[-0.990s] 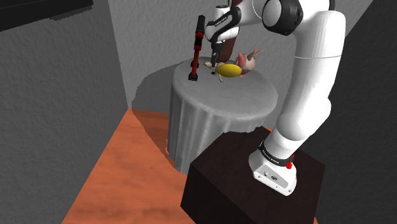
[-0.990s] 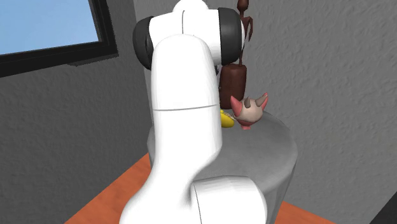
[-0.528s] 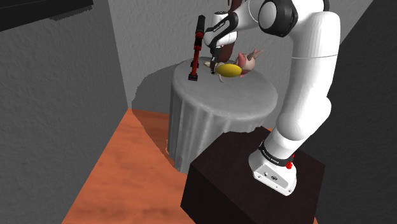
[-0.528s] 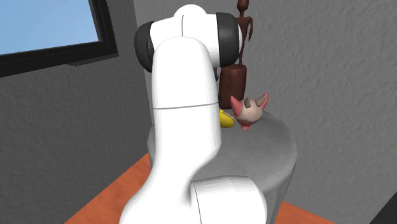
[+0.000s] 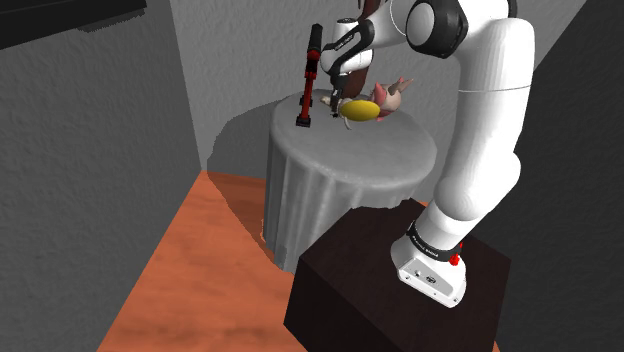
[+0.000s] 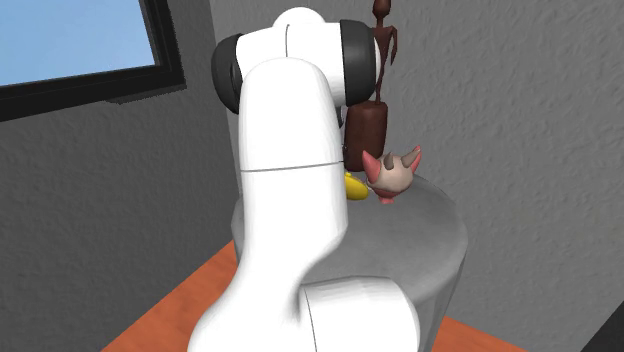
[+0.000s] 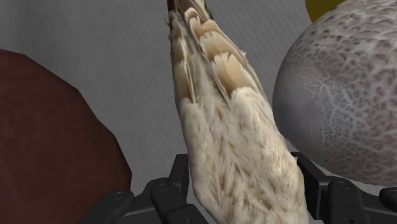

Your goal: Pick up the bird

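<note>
Bird [image 7: 235, 140] — cream-feathered, low at the far side of the round draped table [image 5: 375, 150], beside a yellow object [image 5: 360, 111]. Gripper [image 7: 240, 188] — fingers pressed against both flanks, grasping it. Step: grip apparently made. Next: a straight lift, clear of the speckled grey neighbour [image 7: 343, 95].

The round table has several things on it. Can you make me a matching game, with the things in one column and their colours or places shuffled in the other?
Things:
1. bird
2. rounded object
3. long tool
4. eared figure

Descriptions:
A. red and black
B. pinkish beige
C. cream feathers, clasped between the black fingers
D. yellow

Pairs: 1-C, 2-D, 3-A, 4-B
</note>
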You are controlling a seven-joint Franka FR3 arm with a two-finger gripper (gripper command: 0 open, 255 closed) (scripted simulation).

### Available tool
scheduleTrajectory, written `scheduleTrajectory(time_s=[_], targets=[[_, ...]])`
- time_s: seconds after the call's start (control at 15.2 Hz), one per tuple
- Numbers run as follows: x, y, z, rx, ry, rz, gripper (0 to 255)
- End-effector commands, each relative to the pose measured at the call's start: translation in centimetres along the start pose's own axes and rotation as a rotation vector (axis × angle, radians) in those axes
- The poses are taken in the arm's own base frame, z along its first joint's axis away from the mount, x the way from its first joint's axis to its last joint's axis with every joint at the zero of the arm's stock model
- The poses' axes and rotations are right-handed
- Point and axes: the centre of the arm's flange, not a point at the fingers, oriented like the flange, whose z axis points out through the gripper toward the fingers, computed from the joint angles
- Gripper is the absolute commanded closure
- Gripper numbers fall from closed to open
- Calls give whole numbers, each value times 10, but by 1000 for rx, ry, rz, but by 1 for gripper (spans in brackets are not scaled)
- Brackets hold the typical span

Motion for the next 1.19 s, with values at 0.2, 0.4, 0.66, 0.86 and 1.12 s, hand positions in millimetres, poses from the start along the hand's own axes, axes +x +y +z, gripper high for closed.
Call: scheduleTrajectory(time_s=[0.2, 0.4, 0.66, 0.86, 1.12], targets=[[-1, 3, -16, 0, 0, 0, 255], [-2, 7, -31, 0, 0, 0, 255], [-4, 11, -52, 0, 0, 0, 255], [-5, 14, -68, 0, 0, 0, 255], [-6, 17, -79, 0, 0, 0, 255]])
